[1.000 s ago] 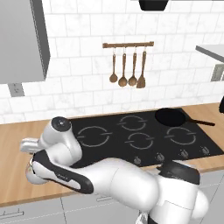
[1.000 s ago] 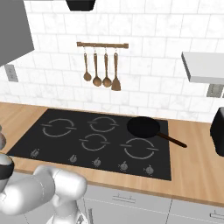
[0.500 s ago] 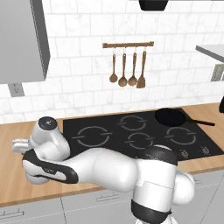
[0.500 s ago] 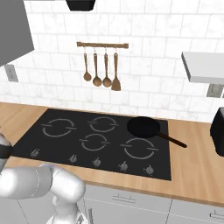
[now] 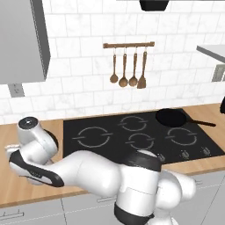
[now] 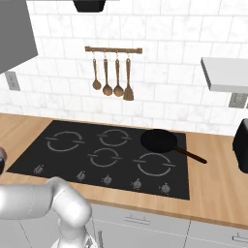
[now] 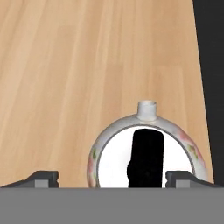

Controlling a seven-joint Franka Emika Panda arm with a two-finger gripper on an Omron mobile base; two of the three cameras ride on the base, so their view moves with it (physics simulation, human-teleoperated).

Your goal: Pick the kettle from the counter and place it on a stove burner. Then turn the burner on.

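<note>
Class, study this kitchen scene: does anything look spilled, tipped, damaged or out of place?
Nothing stands out. The kettle stands upright on the counter, the frying pan sits flat on the cooktop, and the utensils hang straight from their rail.

White arm (image 5: 88,169) low over the counter (image 5: 9,132) left of the black cooktop (image 5: 140,136), frying pan (image 5: 170,117) at rear right.

The round white kettle (image 7: 146,153) with black handle stands upright on the wooden counter (image 7: 78,78).
</note>
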